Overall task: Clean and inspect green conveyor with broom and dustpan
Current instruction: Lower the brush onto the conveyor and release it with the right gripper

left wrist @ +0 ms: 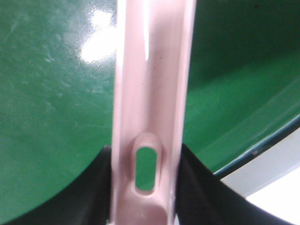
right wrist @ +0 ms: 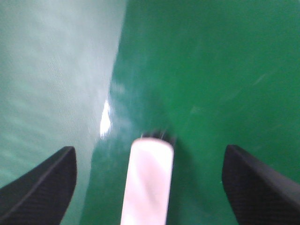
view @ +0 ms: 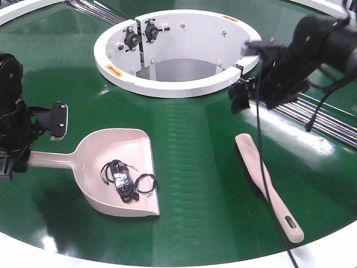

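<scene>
Left hand (left wrist: 145, 190): clenched on the long handle of the dustpan (view: 111, 144), dark fingers pressed to either side just below the slot hole.
Right hand (right wrist: 150, 187): released, fingers spread wide with nothing in them, hanging over the hub end of the broom (view: 248, 156).
Step in hand: I judge the broom side is the live one; whether the right hand is coming for the broom or leaving it, I cannot tell.
Doing it well: keep the pan level or tipped back toward its handle, so the cables (view: 124, 180) stay off the open lip. Move it slowly and low. If the broom is wanted, close on it squarely across its width, not at a slant.
Dustpan: beige-pink scoop on the left of the conveyor (view: 189, 167), lip facing the broom, a tangle of black cables inside.
Broom: slim, same pink, lying flat on the right, well apart from the pan, slotted handle pointing at the outer rim (view: 334, 251).
Conveyor: glossy dark green, no litter that I can see.
Hub (view: 184, 86): white ring, behind both tools.
</scene>
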`<state>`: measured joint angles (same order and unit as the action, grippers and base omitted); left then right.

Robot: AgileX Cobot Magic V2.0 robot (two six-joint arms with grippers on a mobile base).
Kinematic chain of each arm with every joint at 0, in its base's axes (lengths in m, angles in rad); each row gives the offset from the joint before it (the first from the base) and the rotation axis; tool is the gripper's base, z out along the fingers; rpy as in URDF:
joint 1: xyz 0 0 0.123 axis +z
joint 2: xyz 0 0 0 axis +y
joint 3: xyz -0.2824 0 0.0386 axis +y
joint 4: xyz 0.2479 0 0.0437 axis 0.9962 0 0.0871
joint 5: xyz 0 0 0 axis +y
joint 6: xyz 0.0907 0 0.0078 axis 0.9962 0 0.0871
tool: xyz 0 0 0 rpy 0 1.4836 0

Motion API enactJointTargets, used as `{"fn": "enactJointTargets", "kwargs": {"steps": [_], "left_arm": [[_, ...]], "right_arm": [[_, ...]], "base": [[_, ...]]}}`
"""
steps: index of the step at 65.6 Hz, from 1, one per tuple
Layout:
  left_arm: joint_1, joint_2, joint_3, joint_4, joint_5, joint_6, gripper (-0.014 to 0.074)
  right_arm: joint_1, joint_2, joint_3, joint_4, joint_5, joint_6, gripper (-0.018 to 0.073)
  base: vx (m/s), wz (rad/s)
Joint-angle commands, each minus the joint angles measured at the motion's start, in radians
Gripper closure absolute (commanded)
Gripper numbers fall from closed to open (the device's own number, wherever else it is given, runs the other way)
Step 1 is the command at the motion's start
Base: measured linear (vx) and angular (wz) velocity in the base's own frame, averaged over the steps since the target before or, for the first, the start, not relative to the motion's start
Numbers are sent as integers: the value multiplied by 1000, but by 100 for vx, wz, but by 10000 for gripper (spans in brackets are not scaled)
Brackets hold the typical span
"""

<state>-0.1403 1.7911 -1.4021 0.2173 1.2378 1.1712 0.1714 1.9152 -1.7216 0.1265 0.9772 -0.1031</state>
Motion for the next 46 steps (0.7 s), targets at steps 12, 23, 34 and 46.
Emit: {"fn": "enactJointTargets", "kwargs": {"steps": [12,23,34,46], "left_arm": [[-8,-53,-29,-6,21,-19,603],[-8,-53,-29,-6,21,-19,603],[-8,-53,-29,-6,21,-19,603],[-8,-53,-29,-6,21,-19,603]], "right_arm": [[-3,-220,1,-75,-116,-10,-15],[-5,-406,244,-71,-340,-10,-15],[-5,-656,549,-66,-543,-11,-14],[-5,-939,832,-69,-604,-11,16]], "base": [[0,0],[0,0],[0,0],[0,0]]}}
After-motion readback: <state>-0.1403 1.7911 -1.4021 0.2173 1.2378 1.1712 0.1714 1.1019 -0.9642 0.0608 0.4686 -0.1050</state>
